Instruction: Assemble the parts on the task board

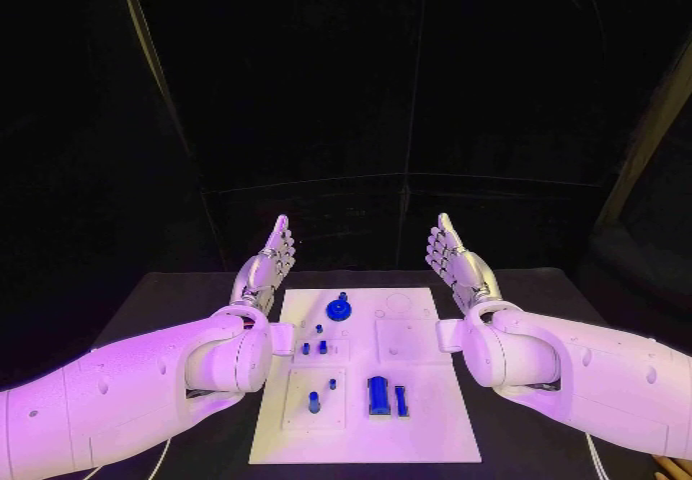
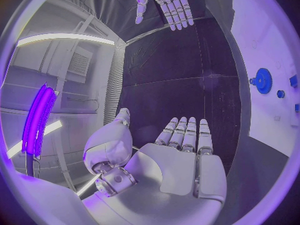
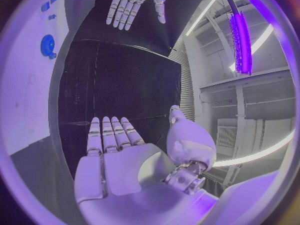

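Right now both hands are empty and flat: left hand (image 1: 268,262) and right hand (image 1: 456,262) are raised either side of the far end of the white board (image 1: 433,420), fingers straight and close together, palms facing each other, touching nothing. Left wrist view confirms that hand (image 2: 178,160) is spread flat with nothing in it; right wrist view shows the same for the other (image 3: 119,157). Parts sit on the board: a blue gear (image 1: 339,308) near the far end, a few small blue pegs (image 1: 313,347) around the middle, two more pegs (image 1: 315,403) in the near-left pocket, and two taller blue blocks (image 1: 378,394) side by side near the near end. Can't tell from here which are seated in their final holes and which are just parked, so the scene fits either a board waiting for assembly or one with pieces already placed. Handling guess: all look like small rigid plastic, light, not fragile, smooth enough to slip. Pegs want a fingertip pinch on the shaft from above; the gear is better taken by its rim or hub; blocks pinch across the narrow faces. Light weight means they'll tip or skate if nudged sideways.
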